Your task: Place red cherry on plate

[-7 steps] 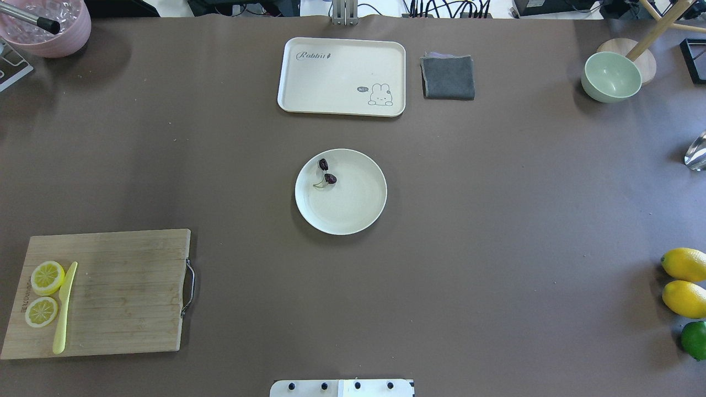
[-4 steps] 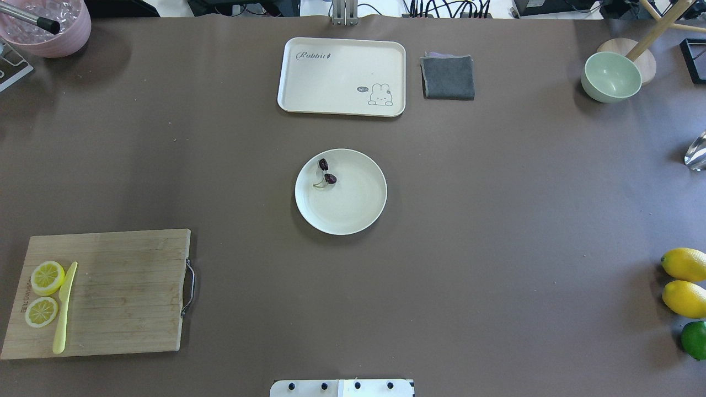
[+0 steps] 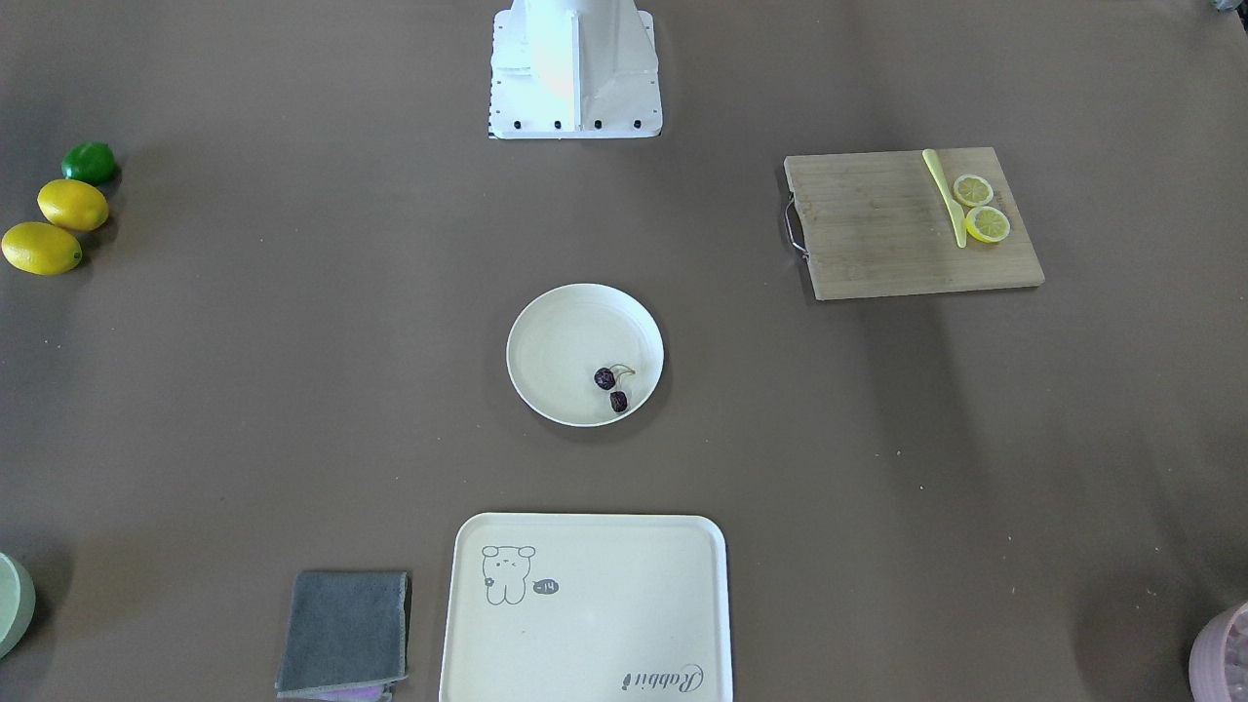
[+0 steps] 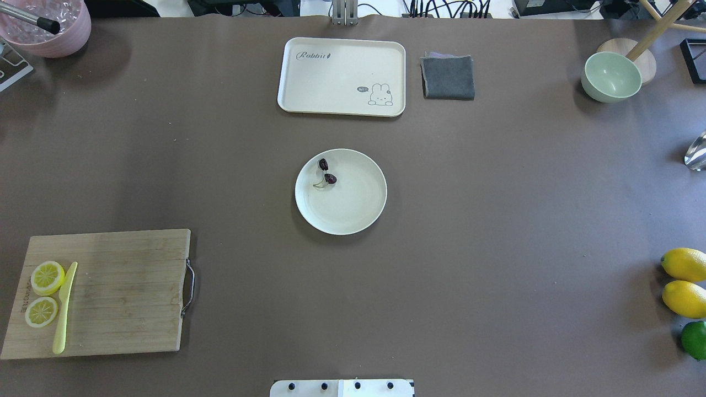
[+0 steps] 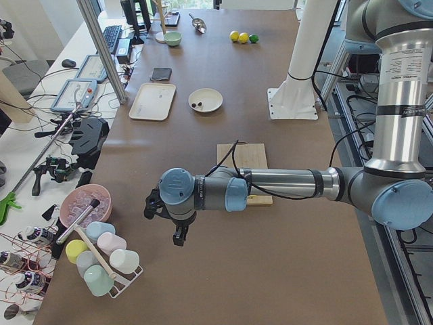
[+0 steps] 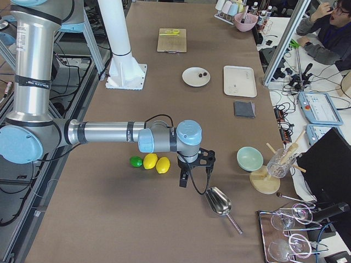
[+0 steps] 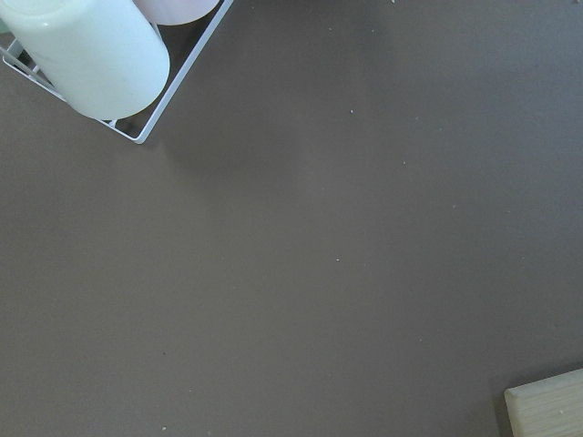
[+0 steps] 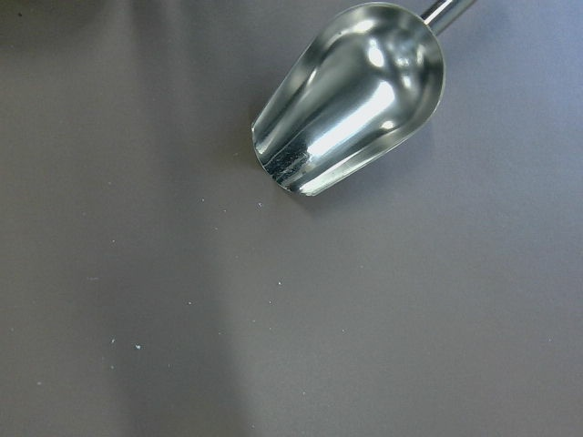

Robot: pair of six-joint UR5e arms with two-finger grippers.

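Note:
The red cherry (image 4: 326, 172), two tiny dark maroon fruits on a pale stem, lies inside the round cream plate (image 4: 353, 212) at mid-table, on its far-left part. The front-facing view shows the same cherry (image 3: 612, 388) on the plate (image 3: 561, 341). Neither gripper is near it. My left gripper (image 5: 177, 237) hangs over bare table at the left end, beside a cup rack. At the right end my right gripper (image 6: 184, 179) hangs next to a metal scoop. Both show only in side views, so I cannot tell whether they are open or shut.
A rabbit tray (image 4: 342, 76) and a grey cloth (image 4: 447, 77) lie beyond the plate. A cutting board (image 4: 105, 292) with lemon slices and a yellow knife sits near left. Lemons (image 4: 684, 281) and a lime lie near right, a green bowl (image 4: 611, 77) far right, a scoop (image 8: 351, 96) below the right wrist.

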